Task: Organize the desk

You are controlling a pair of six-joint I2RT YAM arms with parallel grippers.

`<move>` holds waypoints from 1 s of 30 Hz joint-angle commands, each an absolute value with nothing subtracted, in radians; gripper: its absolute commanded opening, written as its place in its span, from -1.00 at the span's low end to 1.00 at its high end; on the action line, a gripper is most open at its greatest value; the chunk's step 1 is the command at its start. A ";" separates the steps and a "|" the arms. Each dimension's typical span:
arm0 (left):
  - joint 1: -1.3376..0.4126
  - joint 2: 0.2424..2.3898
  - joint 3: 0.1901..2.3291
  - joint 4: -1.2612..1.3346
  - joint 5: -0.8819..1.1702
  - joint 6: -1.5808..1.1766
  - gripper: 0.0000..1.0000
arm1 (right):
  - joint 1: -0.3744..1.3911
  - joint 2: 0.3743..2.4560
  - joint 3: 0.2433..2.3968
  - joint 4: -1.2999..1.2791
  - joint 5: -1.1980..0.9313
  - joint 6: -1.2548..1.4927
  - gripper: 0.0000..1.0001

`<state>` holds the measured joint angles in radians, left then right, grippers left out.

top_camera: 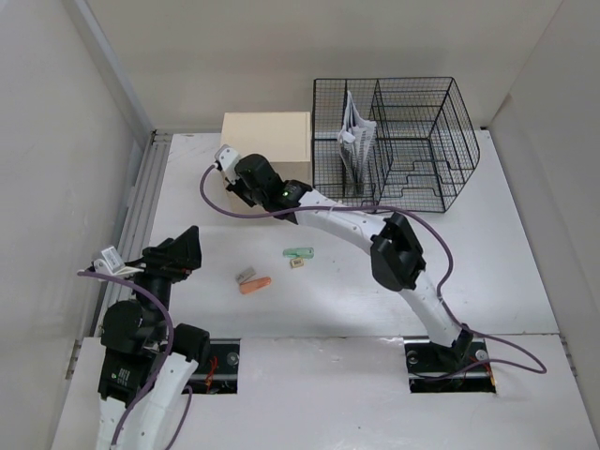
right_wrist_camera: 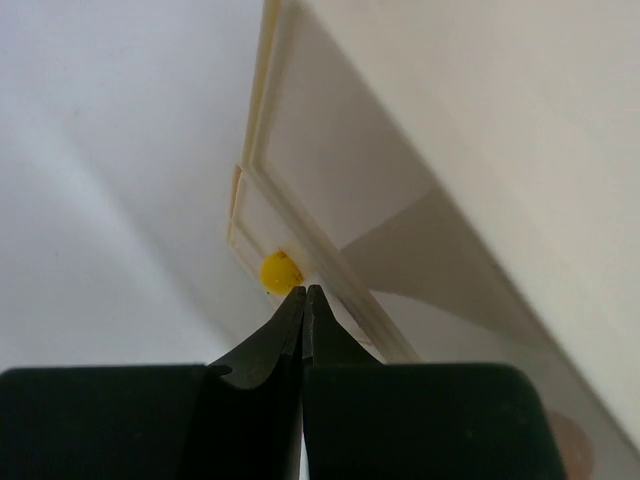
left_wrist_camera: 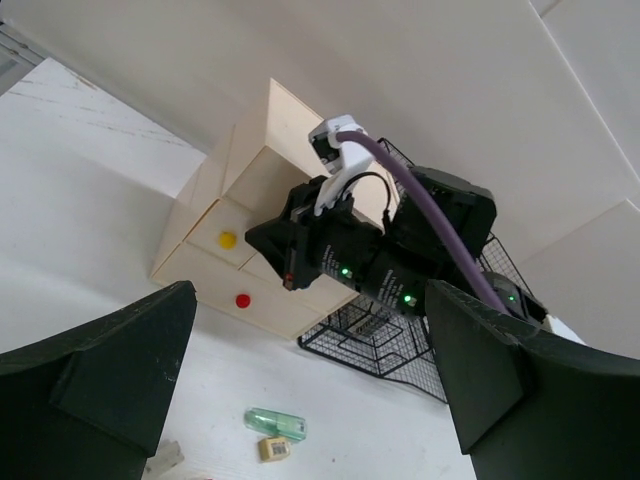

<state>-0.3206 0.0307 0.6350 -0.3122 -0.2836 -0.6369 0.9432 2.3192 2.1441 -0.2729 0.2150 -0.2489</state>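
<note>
A tan wooden drawer box (top_camera: 267,141) stands at the far side of the white desk (top_camera: 497,272), touching or just beside a black wire basket (top_camera: 412,141) on its right. The desk fills the whole floor of the overhead view, with a ridged metal rail (top_camera: 141,216) along its left edge. The basket is split into several sections. A sheaf of white papers (top_camera: 354,131) stands tilted in the left one, and any print on it is too small to read.

The box has several drawer fronts, one with a yellow knob (left_wrist_camera: 228,240) and one below it with a red knob (left_wrist_camera: 242,300). What lies inside the drawers cannot be seen.

The right hand (right_wrist_camera: 303,295) has its fingers pressed together with nothing between them, the tips just beside the yellow knob. Whether they touch it is hard to tell. Its wrist view is cut off by the box's side and its own fingers.

The left hand (left_wrist_camera: 310,330) hangs near the rail with its fingers spread wide and nothing in them.

Loose on the desk between the arms lie a green thing (top_camera: 299,252), a small tan block (top_camera: 297,263) just beside it, a grey piece (top_camera: 246,276) and an orange piece (top_camera: 255,285) close together. All four are too small to identify.
</note>
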 commanded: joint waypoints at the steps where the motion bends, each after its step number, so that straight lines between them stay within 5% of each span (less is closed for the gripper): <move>1: -0.325 0.049 0.650 -0.298 -0.264 -0.658 0.96 | 0.942 2.332 2.175 -0.195 0.291 -0.238 -1.00; 5: -0.325 0.049 0.609 -0.261 -0.227 -0.670 0.75 | 0.942 2.275 2.166 -0.291 0.175 -0.309 -1.00; 8: -0.325 0.086 0.559 -0.201 -0.166 -0.701 -0.01 | 0.942 2.136 2.103 -0.356 0.003 -0.385 -1.00; 11: -0.325 0.136 0.502 -0.109 -0.098 -0.739 -0.75 | 0.942 1.929 1.945 -0.357 0.056 -0.448 -1.00; 13: -0.325 0.188 0.414 0.016 -0.049 -0.794 -1.00 | 0.942 1.785 1.850 -0.333 0.153 -0.523 -1.00; 14: -0.325 0.216 0.382 0.073 -0.026 -0.814 -1.00 | 0.942 1.732 1.804 -0.304 0.240 -0.550 -0.93; 16: -0.325 0.291 0.296 0.200 0.015 -0.882 -0.96 | 0.933 1.643 1.725 -0.264 0.253 -0.589 -0.08; 17: -0.325 0.395 0.273 0.353 0.064 -0.905 -0.75 | 0.921 1.582 1.724 -0.290 0.191 -0.589 0.34; 20: -0.325 0.584 0.241 0.638 0.147 -0.956 -0.03 | 0.867 1.478 1.712 -0.350 0.033 -0.500 0.71; 22: -0.325 0.794 0.285 0.740 0.182 -0.965 0.20 | 0.806 1.448 1.701 -0.362 -0.134 -0.453 0.53; 23: -0.325 0.860 0.308 0.777 0.195 -0.956 0.30 | 0.784 1.437 1.691 -0.362 -0.179 -0.419 0.27; 24: -0.325 0.976 0.334 0.825 0.215 -0.956 0.34 | 0.760 1.419 1.690 -0.362 -0.268 -0.404 -0.41; 26: -0.325 1.075 0.400 0.871 0.225 -0.945 0.37 | 0.692 1.407 1.664 -0.337 -0.317 -0.355 -0.96; 30: -0.325 1.238 0.471 0.933 0.224 -0.965 0.37 | 0.582 1.373 1.608 -0.298 -0.452 -0.283 -1.00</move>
